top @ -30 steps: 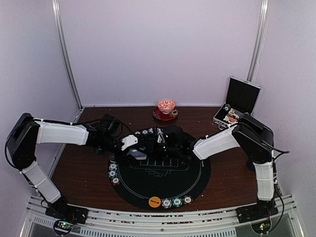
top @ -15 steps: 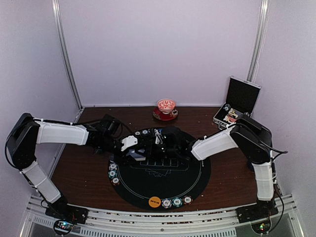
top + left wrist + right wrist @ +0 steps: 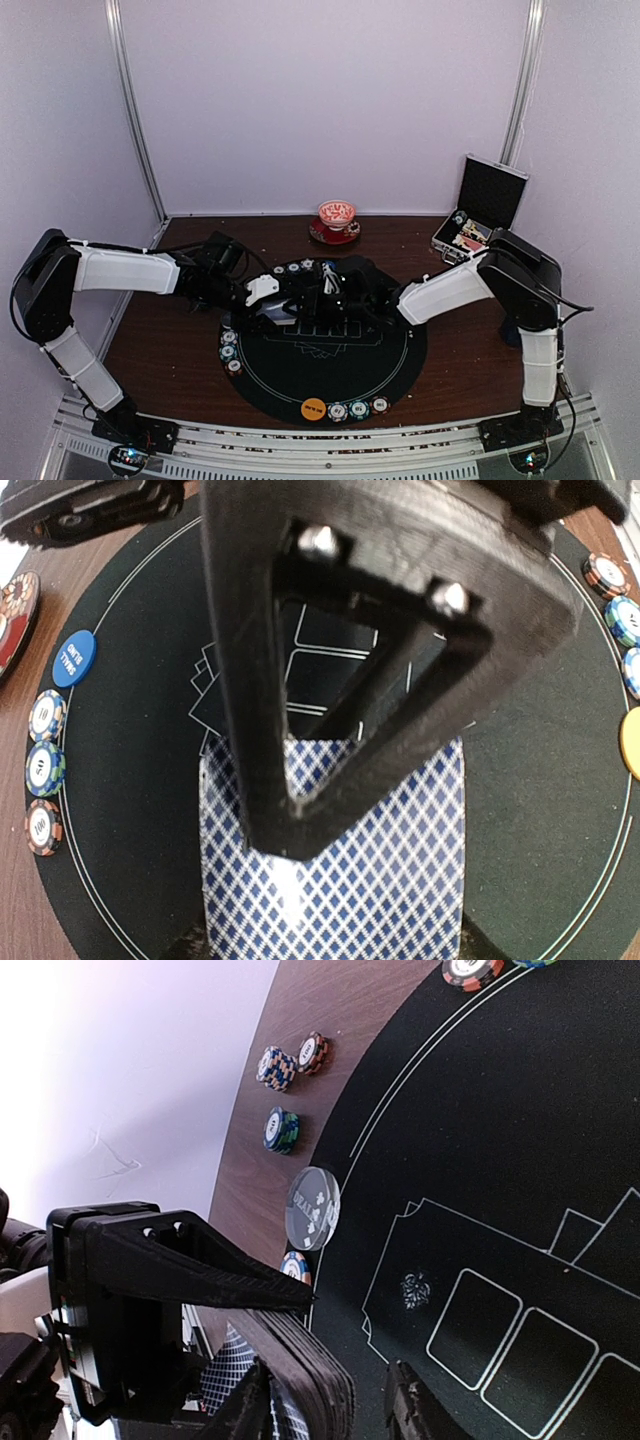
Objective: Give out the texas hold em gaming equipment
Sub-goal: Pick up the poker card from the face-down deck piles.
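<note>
The tabletop (image 3: pixel 160 350) is dark brown wood. A round black mat (image 3: pixel 330 385) lies flat on it, covering most of the middle. Beyond the mat's far edge stands a red-and-white dish (image 3: pixel 337 222). Off the mat's far right, an open black case (image 3: pixel 490 195) rests with its lid raised. Just outside the mat's left rim, 3 small stacks of poker chips (image 3: pixel 282 1130) sit on bare wood, and 1 clear disc (image 3: pixel 313 1207) overlaps the rim. 3 more poker chips line the mat's left rim; whether they touch wood is unclear.
</note>
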You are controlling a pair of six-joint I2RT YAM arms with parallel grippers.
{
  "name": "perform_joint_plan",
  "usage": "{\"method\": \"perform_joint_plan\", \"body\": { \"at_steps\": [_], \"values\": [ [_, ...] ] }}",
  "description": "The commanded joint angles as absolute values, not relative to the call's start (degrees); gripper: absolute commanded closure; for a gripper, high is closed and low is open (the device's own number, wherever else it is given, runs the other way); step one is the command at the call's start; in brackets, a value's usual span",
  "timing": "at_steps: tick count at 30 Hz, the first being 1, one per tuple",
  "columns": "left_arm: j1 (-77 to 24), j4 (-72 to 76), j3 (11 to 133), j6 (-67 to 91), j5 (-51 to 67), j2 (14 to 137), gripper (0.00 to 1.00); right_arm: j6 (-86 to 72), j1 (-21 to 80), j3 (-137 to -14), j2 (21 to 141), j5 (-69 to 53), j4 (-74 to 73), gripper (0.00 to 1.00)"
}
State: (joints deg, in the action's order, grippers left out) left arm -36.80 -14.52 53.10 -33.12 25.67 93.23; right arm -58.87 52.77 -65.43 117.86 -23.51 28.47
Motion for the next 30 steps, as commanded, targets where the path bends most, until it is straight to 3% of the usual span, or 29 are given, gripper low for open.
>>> {"method": "perform_joint_plan", "body": {
  "at_steps": [1, 25, 30],
  "values": [
    [-37.0, -11.8, 53.6, -33.6, 27.1, 91.9, 0.51, -57.3, 51.5, -63.7, 115.7, -20.0, 24.4, 0.63],
    [-37.0, -11.8, 53.7, -33.7, 26.4, 92.8, 0.51, -56.3, 50.8, -62.7, 112.7, -21.7, 24.1, 1.00],
    [-37.0, -11.8, 53.6, -33.7, 26.2, 92.9, 0.51, -56.6, 50.4, -61.1, 110.6, -21.1, 24.8, 1.00]
  ]
}}
